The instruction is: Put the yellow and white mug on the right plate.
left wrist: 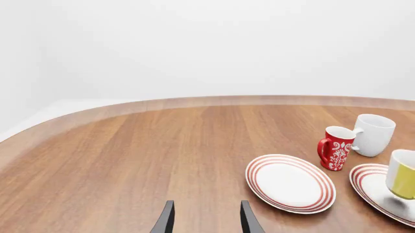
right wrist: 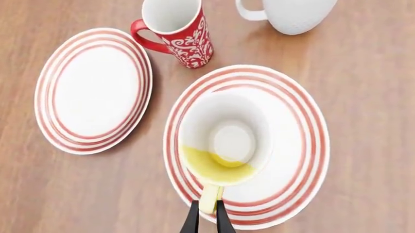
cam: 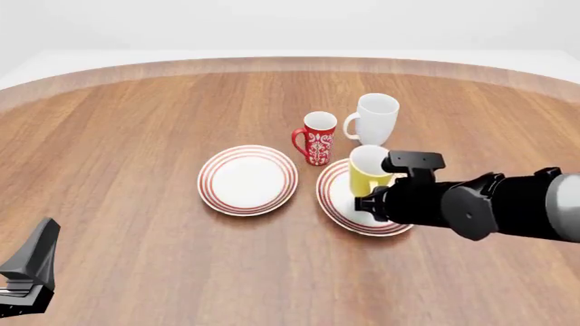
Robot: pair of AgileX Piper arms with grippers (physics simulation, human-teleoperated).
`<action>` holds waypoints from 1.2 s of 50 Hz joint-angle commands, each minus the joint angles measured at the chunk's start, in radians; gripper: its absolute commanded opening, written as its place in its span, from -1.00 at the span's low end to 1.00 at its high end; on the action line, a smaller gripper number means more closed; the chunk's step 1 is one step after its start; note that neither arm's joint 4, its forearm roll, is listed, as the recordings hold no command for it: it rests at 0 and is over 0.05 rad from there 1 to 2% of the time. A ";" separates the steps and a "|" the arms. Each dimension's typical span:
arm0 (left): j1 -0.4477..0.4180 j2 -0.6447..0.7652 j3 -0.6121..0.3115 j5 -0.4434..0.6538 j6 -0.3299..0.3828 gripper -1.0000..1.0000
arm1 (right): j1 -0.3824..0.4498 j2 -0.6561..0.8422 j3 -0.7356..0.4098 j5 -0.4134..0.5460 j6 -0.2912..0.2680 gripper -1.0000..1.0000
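Note:
The yellow and white mug (cam: pixel 367 170) hangs just over the right plate (cam: pixel 337 205), a white plate with red rings. My right gripper (cam: pixel 373 202) is shut on the mug's yellow handle; in the right wrist view the fingertips (right wrist: pixel 194 221) pinch the handle below the mug (right wrist: pixel 224 145), whose white inside faces the camera, over the plate (right wrist: pixel 295 145). The left wrist view shows the mug (left wrist: pixel 403 174) slightly above the plate (left wrist: pixel 370 187), with a shadow beneath it. My left gripper (left wrist: pixel 207 221) is open and holds nothing, low at the near left (cam: pixel 37 261).
A matching left plate (cam: pixel 247 180) lies beside the right one. A red white-patterned mug (cam: pixel 318 139) and a taller white mug (cam: pixel 374 119) stand just behind the plates. The round wooden table's far edge (cam: pixel 290 62) curves across the back.

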State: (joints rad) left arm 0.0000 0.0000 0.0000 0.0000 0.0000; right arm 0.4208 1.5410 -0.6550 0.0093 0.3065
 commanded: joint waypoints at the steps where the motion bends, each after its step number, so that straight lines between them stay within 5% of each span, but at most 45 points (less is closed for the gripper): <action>1: 0.000 0.000 0.000 0.000 0.000 1.00 | -0.001 0.020 -0.001 -0.022 0.009 -1.00; 10: 0.000 0.000 0.000 0.000 0.000 1.00 | 0.008 0.029 -0.005 -0.025 0.015 -1.00; 11: 0.000 0.000 0.000 0.000 0.000 1.00 | 0.001 0.029 -0.004 -0.022 0.005 1.00; 60: 0.000 0.000 0.000 0.000 0.000 1.00 | 0.035 -0.132 0.065 0.035 0.029 1.00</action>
State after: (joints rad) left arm 0.0000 0.0000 0.0000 0.0000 0.0000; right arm 0.4416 1.4465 -0.6008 0.0307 0.3289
